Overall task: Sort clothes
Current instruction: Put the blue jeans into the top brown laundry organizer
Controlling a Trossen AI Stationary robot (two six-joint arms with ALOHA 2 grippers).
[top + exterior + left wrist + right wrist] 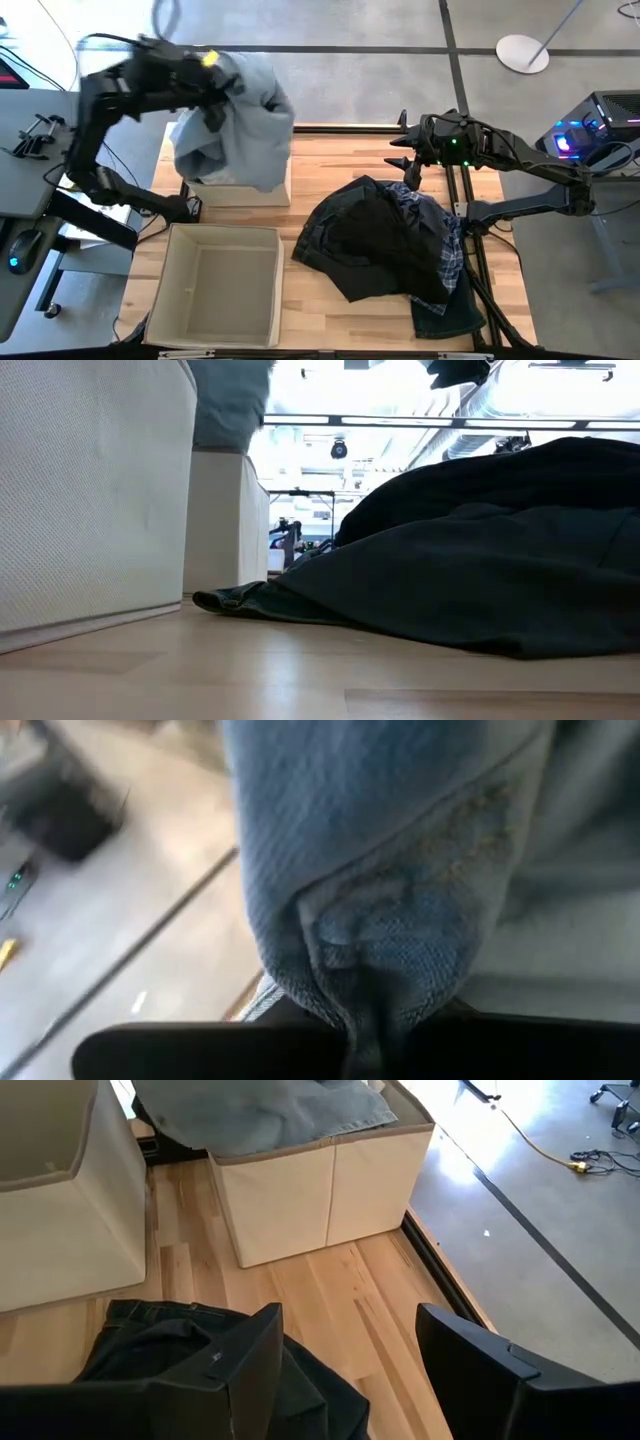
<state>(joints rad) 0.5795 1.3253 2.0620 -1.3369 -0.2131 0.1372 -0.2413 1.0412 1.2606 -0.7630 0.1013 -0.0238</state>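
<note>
At the bottom of the high view sits an empty bin point(222, 290) on the worktop point(330, 320). Right of it lies the dark pile point(385, 250) of clothes. Above the pile hangs the right hand point(402, 150), fingers spread, holding nothing. At the upper left, the left hand point(215, 90) is pinched tight on the pale jeans point(245, 115) over the far bin point(275, 190). I think the jeans should drop inside, clear of the rim. Bare wood lies between bins and pile.
</note>
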